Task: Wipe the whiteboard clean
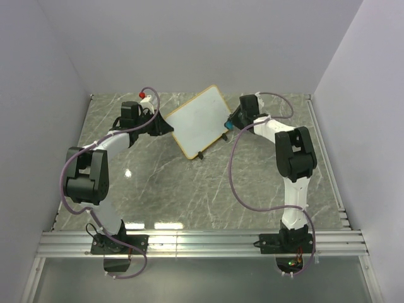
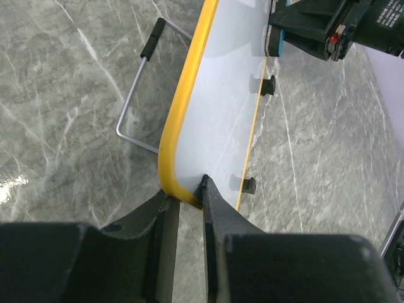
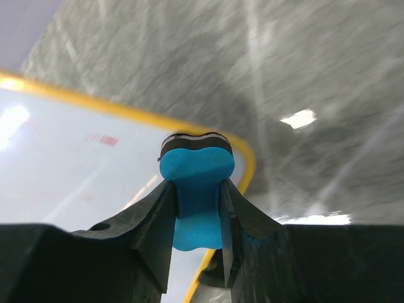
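The whiteboard [image 1: 196,120] is held tilted above the marble table, a white face in a yellow frame [image 2: 183,120] with two black feet [image 2: 268,85]. My left gripper [image 1: 163,123] is shut on its left corner; in the left wrist view the fingers [image 2: 186,192] pinch the yellow rim. My right gripper [image 1: 228,125] is at the board's right edge, shut on a blue eraser [image 3: 196,183]. The eraser's dark felt end rests near the board's rounded corner [image 3: 243,158]. A faint red mark [image 3: 104,139] shows on the white face [image 3: 76,170].
A bent wire stand [image 2: 136,88] with a black tip hangs behind the board. Grey walls close in the table on the left, back and right. An aluminium rail [image 1: 202,243] runs along the near edge by the arm bases.
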Available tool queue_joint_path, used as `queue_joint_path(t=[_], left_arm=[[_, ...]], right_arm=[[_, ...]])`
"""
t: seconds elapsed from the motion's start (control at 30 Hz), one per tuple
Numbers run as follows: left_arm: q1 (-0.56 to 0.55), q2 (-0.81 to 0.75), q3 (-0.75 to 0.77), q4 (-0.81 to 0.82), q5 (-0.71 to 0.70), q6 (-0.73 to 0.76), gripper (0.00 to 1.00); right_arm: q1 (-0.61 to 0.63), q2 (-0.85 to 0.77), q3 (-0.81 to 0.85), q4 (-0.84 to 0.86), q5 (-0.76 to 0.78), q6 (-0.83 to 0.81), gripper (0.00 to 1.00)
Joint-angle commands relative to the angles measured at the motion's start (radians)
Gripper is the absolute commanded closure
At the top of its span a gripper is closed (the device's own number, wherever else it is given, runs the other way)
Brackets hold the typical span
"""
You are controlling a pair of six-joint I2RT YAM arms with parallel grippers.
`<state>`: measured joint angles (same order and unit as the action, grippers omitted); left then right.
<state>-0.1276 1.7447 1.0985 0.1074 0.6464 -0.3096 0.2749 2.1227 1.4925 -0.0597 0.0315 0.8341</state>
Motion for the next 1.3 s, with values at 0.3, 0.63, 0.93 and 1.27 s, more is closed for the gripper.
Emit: queue_joint_path(t=[0.3, 0.63, 0.93, 1.27], left_arm=[[-0.012, 0.009, -0.025, -0.054, -0.044, 0.079, 1.00], [-0.012, 0.012, -0.020, -0.055, -0.047, 0.090, 1.00], [-0.012, 0.009, -0.015, -0.068, -0.044, 0.102, 1.00], [-0.012, 0.012, -0.011, -0.077, -0.039, 0.113, 1.00]], right_arm=[[0.237, -0.032, -0.104, 0.133, -0.153, 0.132, 1.00], [0.300, -0.076, -0.258, 0.202, -0.119, 0.224, 1.00], [0.161, -0.086, -0.186, 0.178, -0.062, 0.212, 1.00], [0.026, -0.021, -0.114, 0.228, -0.070, 0.235, 1.00]])
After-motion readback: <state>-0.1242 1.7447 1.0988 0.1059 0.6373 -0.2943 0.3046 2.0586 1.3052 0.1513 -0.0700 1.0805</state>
